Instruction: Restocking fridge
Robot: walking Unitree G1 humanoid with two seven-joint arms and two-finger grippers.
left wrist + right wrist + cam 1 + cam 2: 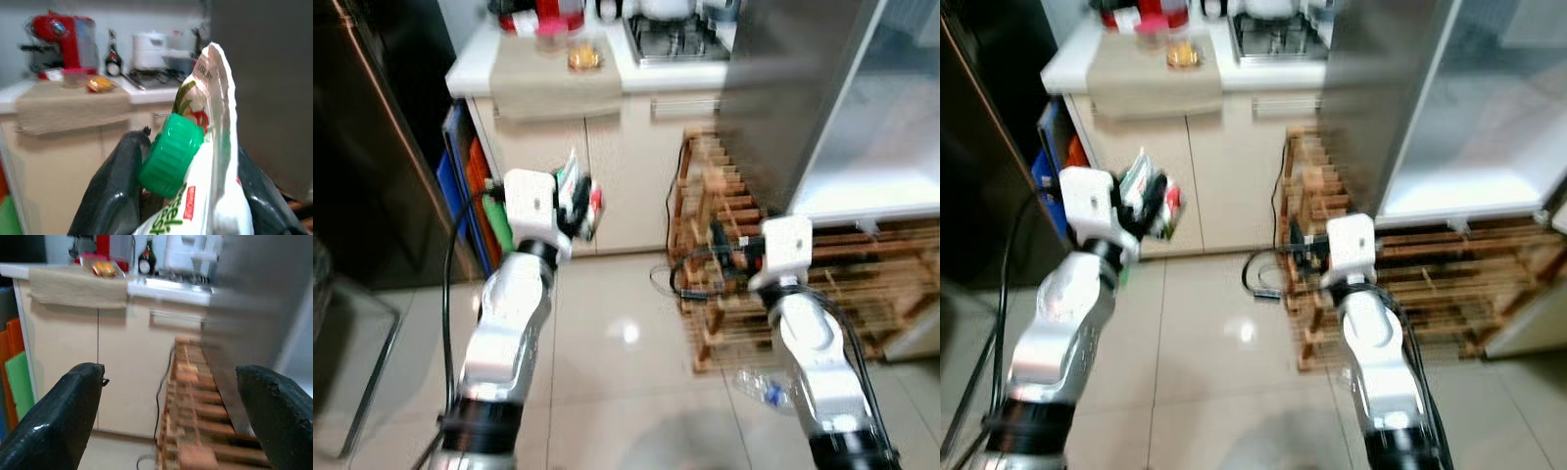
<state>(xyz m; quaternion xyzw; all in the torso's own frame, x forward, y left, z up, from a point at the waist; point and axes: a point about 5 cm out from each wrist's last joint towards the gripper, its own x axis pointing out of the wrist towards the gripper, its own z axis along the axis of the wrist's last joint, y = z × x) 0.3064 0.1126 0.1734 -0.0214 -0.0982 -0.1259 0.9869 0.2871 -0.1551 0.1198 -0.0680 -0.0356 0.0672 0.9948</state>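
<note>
The left gripper (195, 196) holds a white carton with a green screw cap (171, 154) clamped between its 2 black fingers (115, 196), raised before the kitchen cabinet (607, 166). The right gripper (176, 416) is spread wide and grips nothing, near the wooden rack (734, 245).

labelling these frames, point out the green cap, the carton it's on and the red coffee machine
green cap (170, 155), left wrist view, ribbed side.
carton (213, 85), left wrist view, folded top seam.
red coffee machine (66, 45), left wrist view, red body.
</note>
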